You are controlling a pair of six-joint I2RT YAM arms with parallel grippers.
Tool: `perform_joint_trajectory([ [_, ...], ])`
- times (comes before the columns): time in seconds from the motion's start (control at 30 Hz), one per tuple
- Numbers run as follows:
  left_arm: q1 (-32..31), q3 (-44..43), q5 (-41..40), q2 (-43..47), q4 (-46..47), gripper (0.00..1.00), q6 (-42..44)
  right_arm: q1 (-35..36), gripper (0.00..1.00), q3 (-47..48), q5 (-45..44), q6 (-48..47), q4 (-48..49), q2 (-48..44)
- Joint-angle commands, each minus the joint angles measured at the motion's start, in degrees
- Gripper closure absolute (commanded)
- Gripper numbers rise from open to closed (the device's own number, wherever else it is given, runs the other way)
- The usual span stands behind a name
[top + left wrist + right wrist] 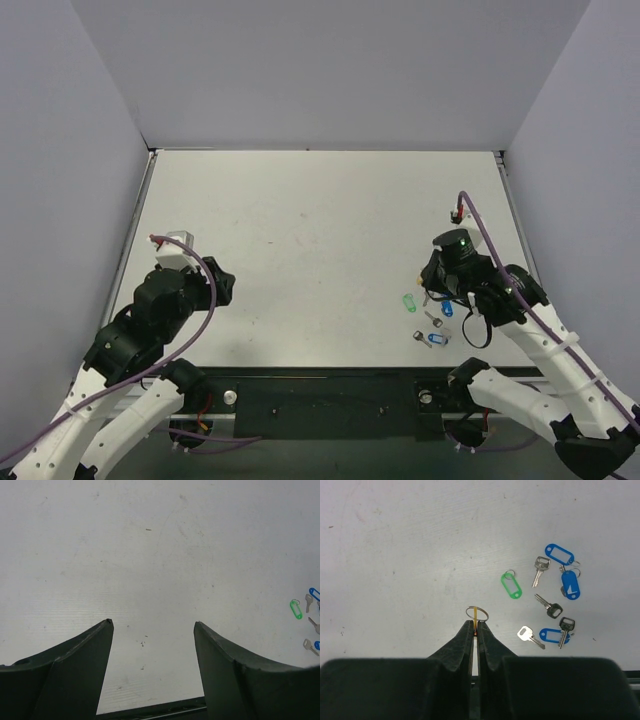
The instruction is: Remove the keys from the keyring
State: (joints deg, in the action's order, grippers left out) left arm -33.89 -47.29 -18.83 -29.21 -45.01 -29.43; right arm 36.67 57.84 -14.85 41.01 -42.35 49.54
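Tabletop [395, 550]: right pincer [475, 624] pinches yellow key [475, 617] tag with keyring [477, 607].

L arm [140, 340] folded low, elbow back, wrist angled fwd. L gripper [152, 625] has its fingers [85, 650] spread wide, nothing between them. R arm [540, 350] bent inward, wrist tipped down. R gripper [475, 623] fingers pressed together, pinching a yellow key [475, 615] tag at the tips.

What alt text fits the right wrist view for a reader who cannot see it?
The right gripper, shut, pinches a yellow key tag edge-on, with the keyring looped just above its tips. To the right, loose keys, a green tag and three blue tags lie scattered on the white table.
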Motion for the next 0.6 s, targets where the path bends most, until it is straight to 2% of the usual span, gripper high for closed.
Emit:
perform_joint_trajectory([
  [0.0,0.4,-0.35,0.9,-0.41,3.53,0.25,0.78,-6.67,1.0,4.29,2.99,-3.39,-7.74,2.92],
  [0.27,0.84,-0.09,1.25,-0.23,3.62,0.25,0.78,-17.23,1.0,2.98,3.07,-5.77,-10.39,3.2],
  [0.5,1.37,-0.17,1.87,-0.41,3.79,0.26,1.04,-21.45,1.0,1.04,4.48,-7.44,-10.21,3.46],
  [0.53,1.46,-0.09,1.95,-0.32,3.88,0.26,1.04,-21.81,0.96,1.04,4.92,-7.53,-10.3,3.46],
  [0.57,1.46,-0.09,2.04,-0.32,3.79,0.26,1.04,-22.25,0.77,0.96,5.09,-7.44,-10.3,3.55],
])
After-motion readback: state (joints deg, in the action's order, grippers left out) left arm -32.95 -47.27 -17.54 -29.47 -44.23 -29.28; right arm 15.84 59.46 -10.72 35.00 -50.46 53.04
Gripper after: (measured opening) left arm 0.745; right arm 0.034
